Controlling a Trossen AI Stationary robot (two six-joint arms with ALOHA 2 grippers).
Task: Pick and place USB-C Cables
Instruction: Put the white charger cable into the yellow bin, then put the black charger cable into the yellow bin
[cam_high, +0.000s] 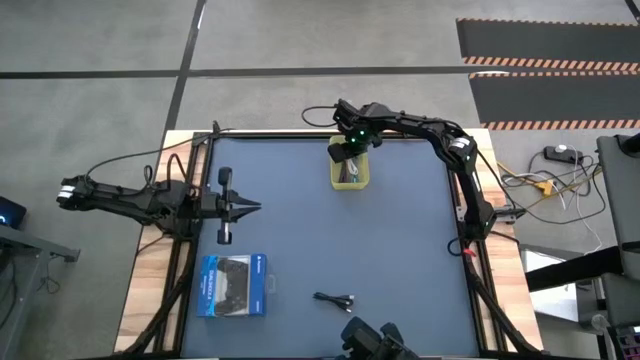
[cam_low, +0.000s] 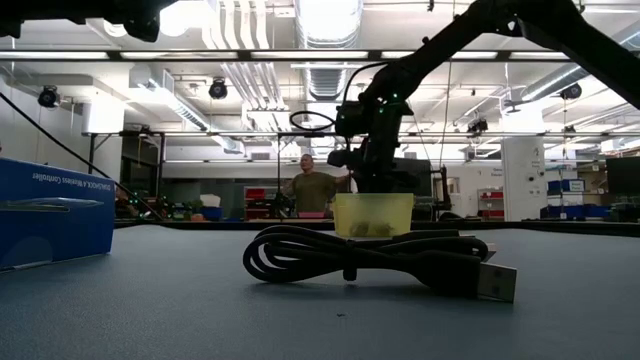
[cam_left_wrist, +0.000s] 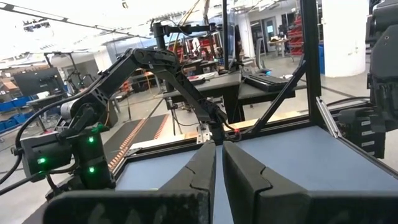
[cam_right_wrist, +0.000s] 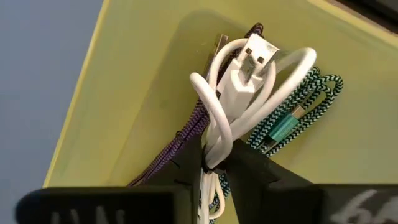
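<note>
A yellow container (cam_high: 352, 181) (cam_low: 373, 207) stands near the table's far edge. My right gripper (cam_high: 348, 156) (cam_right_wrist: 214, 164) is over it, reaching down into it, shut on the coiled white cable (cam_right_wrist: 244, 73). The purple cable (cam_right_wrist: 179, 142) and the teal cable (cam_right_wrist: 300, 114) lie on the container's floor (cam_right_wrist: 137, 93) under the white one. The black cable (cam_high: 335, 298) (cam_low: 372, 256) lies coiled on the blue mat near the table's near edge. My left gripper (cam_high: 246, 207) (cam_left_wrist: 218, 167) waits shut at the left side of the table. My right gripper pinches the white cable's bundled strands (cam_right_wrist: 213, 144) between its two fingers, coming from above and pointing down into the container. The coil and its USB plug (cam_right_wrist: 254, 55) reach past the fingertips, over the purple and teal cables. Whether it rests on them I cannot tell.
A blue-and-black retail box (cam_high: 232, 285) (cam_low: 50, 213) lies at the near left of the mat. Bare mat (cam_high: 400, 240) spreads between the container and the black cable. A person (cam_low: 312, 188) stands far behind the table in the low view.
</note>
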